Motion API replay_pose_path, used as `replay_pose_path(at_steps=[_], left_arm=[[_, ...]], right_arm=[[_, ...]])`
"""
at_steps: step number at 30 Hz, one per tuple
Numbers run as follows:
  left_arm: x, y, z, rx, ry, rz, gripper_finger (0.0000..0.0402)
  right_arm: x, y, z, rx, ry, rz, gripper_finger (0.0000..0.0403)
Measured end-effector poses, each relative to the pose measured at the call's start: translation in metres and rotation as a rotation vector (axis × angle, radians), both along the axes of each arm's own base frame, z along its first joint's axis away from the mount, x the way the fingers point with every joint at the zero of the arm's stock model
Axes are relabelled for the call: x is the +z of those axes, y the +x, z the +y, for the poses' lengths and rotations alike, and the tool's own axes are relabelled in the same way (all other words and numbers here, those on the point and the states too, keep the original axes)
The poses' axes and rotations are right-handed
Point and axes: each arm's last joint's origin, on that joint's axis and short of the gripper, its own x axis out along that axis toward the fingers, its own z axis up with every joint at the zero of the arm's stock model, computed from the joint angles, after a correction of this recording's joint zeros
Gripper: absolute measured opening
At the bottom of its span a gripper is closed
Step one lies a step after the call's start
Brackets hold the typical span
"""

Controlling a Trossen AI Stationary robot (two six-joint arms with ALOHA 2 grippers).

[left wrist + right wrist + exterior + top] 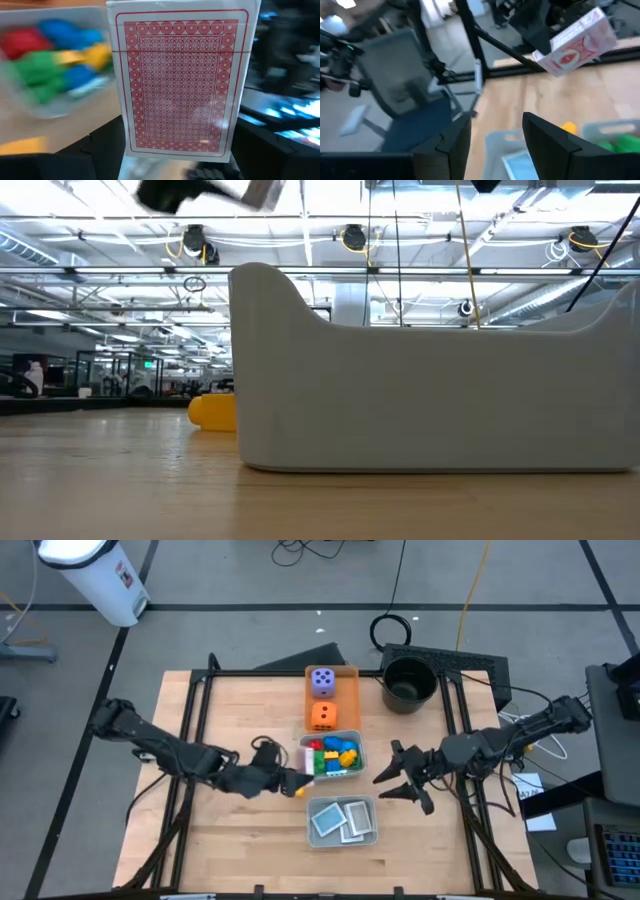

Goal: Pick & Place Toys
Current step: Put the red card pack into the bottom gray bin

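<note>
- the left gripper (290,783) hangs above the middle of the table (240,840), just left of the grey tray of bricks (356,772), and its jaws are clenched on a pack of cards (182,80).
- in the left wrist view the pack stands upright between the dark fingers (100,150), showing a white back with a red patterned frame; the right wrist view shows the same pack (577,42) tilted in the air above the table.
- the right gripper (400,778) is over the table to the right of the brick tray, apart from it, with its jaws released and nothing between them.
- the bricks (333,754), red, green, blue and yellow, lie heaped inside that tray at the middle of the table; they show blurred in the left wrist view (55,55).
- a yellow piece (299,791) lies on the bare table just near-left of the brick tray, under the left gripper; the low view shows it (213,412) to the left of a grey tray wall (430,395).
- a second grey tray (372,825) sits nearer, below the brick tray, with a few flat cards (340,820) lying in it.
- the purple die (322,682) and the orange die (322,716) sit on the flat orange tray (350,695) at the far side of the table, the purple one farther, the orange one just beside the brick tray's far edge.
- a black pot (408,683) stands at the far right corner of the table.
</note>
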Motion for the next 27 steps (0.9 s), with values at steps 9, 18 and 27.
replay_pose_path(at_steps=[9, 18, 27], left_arm=[[0.018, 0.020, 0.006, -0.110, 0.041, -0.204, 0.0299], [0.022, 0.023, 0.010, -0.160, 0.091, -0.222, 0.0298], [0.063, 0.023, 0.021, -0.192, 0.262, -0.104, 0.0298]], right_arm=[[-0.002, 0.018, -0.017, -0.049, 0.242, 0.050, 0.0171], [-0.004, 0.027, -0.037, -0.042, 0.461, 0.132, 0.0171], [0.005, 0.032, -0.056, -0.108, 0.657, 0.078, 0.0171]])
